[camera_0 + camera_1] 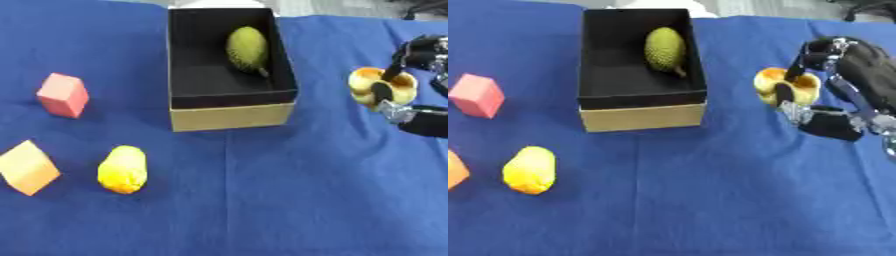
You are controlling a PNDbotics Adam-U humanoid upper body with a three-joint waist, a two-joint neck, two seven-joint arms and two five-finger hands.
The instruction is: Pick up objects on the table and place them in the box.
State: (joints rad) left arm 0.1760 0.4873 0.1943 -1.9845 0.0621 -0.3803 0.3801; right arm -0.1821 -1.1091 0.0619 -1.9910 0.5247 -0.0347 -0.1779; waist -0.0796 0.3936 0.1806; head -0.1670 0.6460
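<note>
- Looking through the left eye first: your right hand (411, 85) is curled around a cream-and-brown bread roll, fingers wrapped over its front. It sits to the right of the box (231, 116), roughly level with the box's near end.
- The box lies to the left of that hand, and its long axis runs away from you. A green spiky fruit (248, 48) already lies inside, toward the far right wall, so the near half of the floor looks free.
- Left of the box, on the blue cloth (289, 200), you have a red block (63, 94), an orange block (27, 167) and a yellow fruit (122, 169), all well apart from one another and from the box.
- Turning to the right eye: the held roll (785, 86) shows more plainly, with dark fingers (784, 93) crossing it. The carry looks like a short move leftward over the box's right wall (696, 55), and I judge you must clear that rim.
- Your left hand shows in neither view, though the three left-side things would be nearer to it.
- The cloth lies flat across the table; the only room detail is a dark shape at the far right corner.
</note>
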